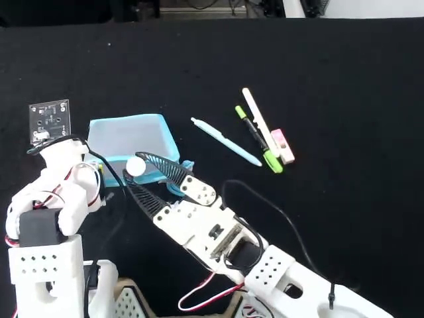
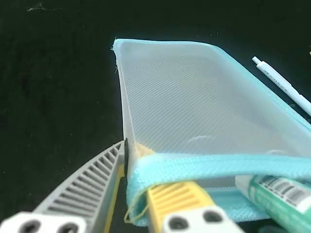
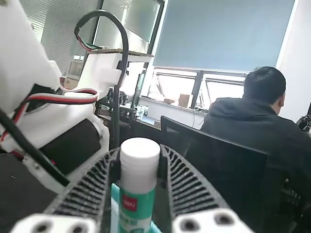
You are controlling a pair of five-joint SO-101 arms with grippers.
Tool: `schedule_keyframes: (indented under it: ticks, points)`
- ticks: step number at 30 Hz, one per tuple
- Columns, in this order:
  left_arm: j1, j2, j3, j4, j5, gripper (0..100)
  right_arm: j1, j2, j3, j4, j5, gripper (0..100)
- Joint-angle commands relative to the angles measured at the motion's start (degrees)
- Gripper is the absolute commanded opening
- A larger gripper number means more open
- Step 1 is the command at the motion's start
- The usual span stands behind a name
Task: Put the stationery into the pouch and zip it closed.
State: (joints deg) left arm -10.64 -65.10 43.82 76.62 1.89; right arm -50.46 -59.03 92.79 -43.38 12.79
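Right tool (image 1: 132,171) grips a white-capped glue stick (image 3: 139,165) at the mouth of the pouch (image 2: 194,102); left tool (image 2: 130,150) pinches its corner, toward the left edge of the surface (image 1: 331,66); pens (image 1: 225,141) lie loose nearer the middle

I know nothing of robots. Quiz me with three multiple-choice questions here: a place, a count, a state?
1. Where is the white-capped green glue stick? A in the right gripper; B on a shelf; C on the floor.
2. How many stationery pieces lie loose on the black table? A one; B four; C seven.
3. The left gripper is: A hanging open; B clamping the light blue mesh pouch's edge; C holding scissors.
Answers: 1 A, gripped below its cap; 2 B, light blue pen, green marker, white pen, pink eraser; 3 B, pinching the zip edge.
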Motion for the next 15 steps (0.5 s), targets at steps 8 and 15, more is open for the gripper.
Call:
schedule_keyframes:
  ticks: [8,15]
  points:
    - [0.6,0.0,-3.6,0.1,-0.6,3,0.5,-1.2,-3.9,14.9,0.4,21.1]
    - [0.6,0.0,-3.6,0.1,-0.6,3,-3.0,-1.2,-5.3,18.5,0.4,18.6]
